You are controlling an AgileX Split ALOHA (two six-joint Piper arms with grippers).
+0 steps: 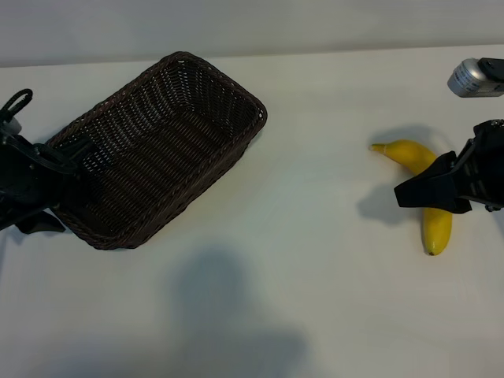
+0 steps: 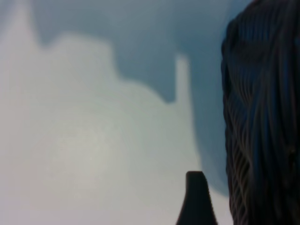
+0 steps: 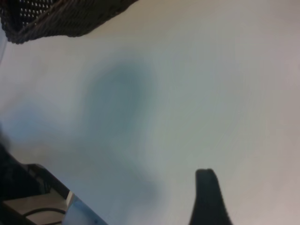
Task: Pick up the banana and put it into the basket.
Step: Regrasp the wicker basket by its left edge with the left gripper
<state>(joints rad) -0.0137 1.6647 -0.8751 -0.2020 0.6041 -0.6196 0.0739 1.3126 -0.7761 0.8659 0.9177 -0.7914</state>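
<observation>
The yellow banana (image 1: 435,228) lies on the white table at the right, its stem tip pointing left. My right gripper (image 1: 425,189) hovers over its middle, hides that part and casts a shadow to the left. It is open with nothing in it. The right wrist view shows one dark finger (image 3: 208,197) over bare table, and the banana is out of that view. The dark brown wicker basket (image 1: 201,75) sits empty at the left, skewed. My left gripper (image 1: 59,157) is open at the basket's left end, one finger (image 2: 197,199) beside the wicker wall (image 2: 262,117).
A silver-grey device (image 1: 476,77) sits above the right arm at the far right edge. Bare tabletop (image 1: 315,236) lies between basket and banana. The right wrist view shows the basket (image 3: 56,16) far off and the table's edge (image 3: 70,206).
</observation>
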